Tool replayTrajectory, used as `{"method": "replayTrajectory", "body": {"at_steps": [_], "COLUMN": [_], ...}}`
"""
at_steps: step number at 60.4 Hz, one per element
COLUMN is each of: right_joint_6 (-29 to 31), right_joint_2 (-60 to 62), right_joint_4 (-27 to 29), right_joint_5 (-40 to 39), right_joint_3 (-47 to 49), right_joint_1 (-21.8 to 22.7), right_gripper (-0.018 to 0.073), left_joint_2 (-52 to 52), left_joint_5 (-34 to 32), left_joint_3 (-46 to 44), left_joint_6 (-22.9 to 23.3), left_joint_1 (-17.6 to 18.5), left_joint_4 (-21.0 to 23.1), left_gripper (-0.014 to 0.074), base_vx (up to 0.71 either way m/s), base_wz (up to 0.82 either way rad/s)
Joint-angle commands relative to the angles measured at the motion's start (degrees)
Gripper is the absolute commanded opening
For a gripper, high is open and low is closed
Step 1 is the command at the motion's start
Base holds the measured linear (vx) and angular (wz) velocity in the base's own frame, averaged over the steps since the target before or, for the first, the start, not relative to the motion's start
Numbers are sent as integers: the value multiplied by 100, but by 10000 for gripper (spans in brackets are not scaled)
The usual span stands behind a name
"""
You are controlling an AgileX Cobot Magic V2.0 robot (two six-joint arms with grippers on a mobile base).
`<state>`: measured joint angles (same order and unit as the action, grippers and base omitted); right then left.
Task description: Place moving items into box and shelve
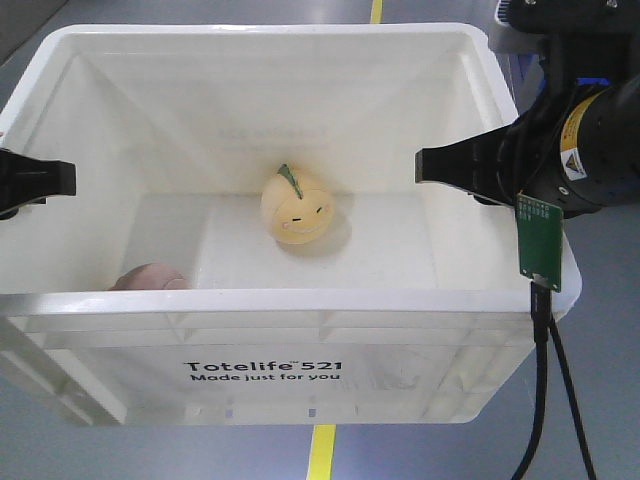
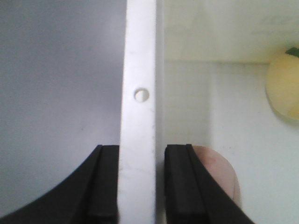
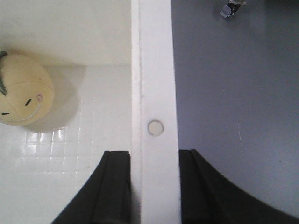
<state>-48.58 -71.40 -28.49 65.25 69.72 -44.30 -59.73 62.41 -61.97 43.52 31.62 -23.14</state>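
The floor (image 1: 612,390) under me is a smooth, plain grey with a matte finish, lit softly and evenly. A yellow painted line (image 1: 322,452) is marked on it. One stretch shows at 6 o'clock in the front view, and another short piece (image 1: 376,10) shows at 12 o'clock, roughly in line with the first. At 11 o'clock the corner falls into a darker patch (image 1: 22,25); I can't tell what it is. From my left wrist view the floor is the same grey, paler toward 12 o'clock and dimmer toward 7. From my right wrist view it reads bluer, with a faint pale scratch (image 3: 238,135) at 3 o'clock. A small grey metal fitting (image 3: 231,8), blurred, sits at 1 o'clock.
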Motion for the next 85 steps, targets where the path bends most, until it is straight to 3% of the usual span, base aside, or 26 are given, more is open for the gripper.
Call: {"method": "replayTrajectory", "body": {"at_steps": [1, 85], "right_joint_6": [37, 37], "right_joint_2": [242, 242], "right_joint_4": [-739, -727], "right_joint_5": [-393, -422], "right_joint_3": [231, 231], "right_joint_1": [9, 9], "right_gripper": [49, 49], "left_joint_2": [138, 138], "left_joint_5": [-437, -443], "left_joint_3": [-236, -236], "left_joint_6": [50, 50], "left_joint_1": [28, 28], "left_joint_4": [-569, -570], "left_gripper": [143, 143], "base_vx": [47, 48], "base_wz": [-4, -5]}}
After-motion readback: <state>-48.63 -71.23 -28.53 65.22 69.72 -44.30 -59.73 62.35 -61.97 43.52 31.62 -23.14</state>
